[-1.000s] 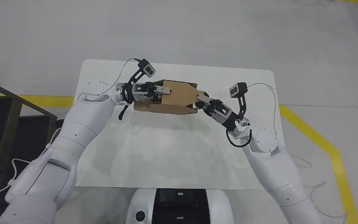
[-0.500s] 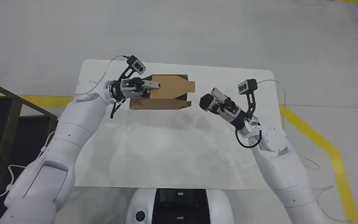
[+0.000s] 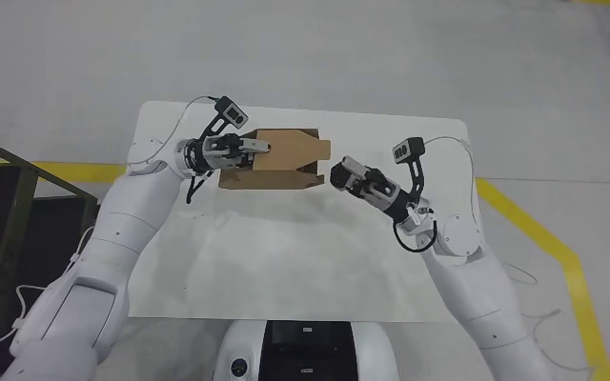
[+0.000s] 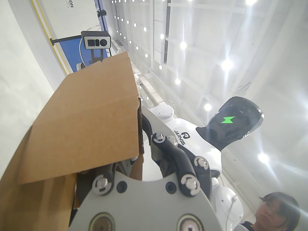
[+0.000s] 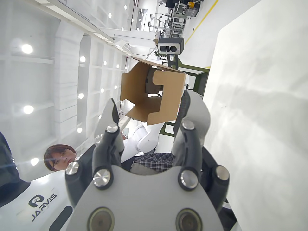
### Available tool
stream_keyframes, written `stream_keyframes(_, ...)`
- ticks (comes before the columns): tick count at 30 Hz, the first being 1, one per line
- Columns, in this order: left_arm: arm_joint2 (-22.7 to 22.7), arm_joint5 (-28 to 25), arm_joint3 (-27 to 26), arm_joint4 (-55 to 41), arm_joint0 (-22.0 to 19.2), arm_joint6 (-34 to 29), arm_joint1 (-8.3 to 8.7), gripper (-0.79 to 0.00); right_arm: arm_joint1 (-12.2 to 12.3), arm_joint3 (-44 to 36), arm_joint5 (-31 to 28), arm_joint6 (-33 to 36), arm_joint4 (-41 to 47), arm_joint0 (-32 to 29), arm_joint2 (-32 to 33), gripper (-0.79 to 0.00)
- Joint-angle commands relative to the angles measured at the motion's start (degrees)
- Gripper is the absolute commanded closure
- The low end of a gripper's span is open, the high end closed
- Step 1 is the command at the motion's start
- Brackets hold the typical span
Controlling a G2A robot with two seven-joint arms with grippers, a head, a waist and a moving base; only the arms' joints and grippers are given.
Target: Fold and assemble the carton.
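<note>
I have my left gripper (image 3: 255, 146) clamped on one end wall of the cardboard carton (image 3: 281, 160); my right gripper (image 3: 335, 177) stands wide open, just beside its open flaps.

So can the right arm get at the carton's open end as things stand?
Probably yes: the right end effector is open just off that end, nothing between, and the left end effector holds the carton.
</note>
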Motion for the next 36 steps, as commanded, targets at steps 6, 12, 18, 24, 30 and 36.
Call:
stream_keyframes(6, 0.2, 0.0, 0.1, 0.1, -0.2, 0.0, -0.45, 0.000, -0.3, 0.4, 0.2, 0.8, -0.8, 1.0, -1.6, 0.000)
stream_keyframes(12, 1.0, 0.0, -0.2, 0.0, -0.4, 0.0, -1.02, 0.000, -0.7, 0.6, 0.5, 0.7, -1.3, 1.7, -3.0, 0.000)
stream_keyframes(18, 2.2, 0.1, -0.2, 0.2, -0.7, 0.0, -1.43, 0.000, -0.8, 1.1, 0.5, 0.9, -1.2, 2.4, -3.2, 0.000)
stream_keyframes(24, 2.9, 0.0, 0.1, 0.3, -0.9, 0.0, -1.50, 0.000, -0.9, 1.3, 1.1, 1.5, -2.4, 2.8, -3.5, 0.000)
stream_keyframes(30, 3.4, 0.1, 0.2, 2.4, -1.6, 0.0, -1.31, 0.000, -0.9, 1.2, 1.5, 2.2, -4.1, 3.3, -3.9, 0.000)
stream_keyframes(36, 3.7, 0.9, -0.5, 3.4, -2.0, 0.0, -0.96, 0.000, -0.8, 1.1, 2.2, 3.0, -5.4, 3.4, -4.1, 0.000)
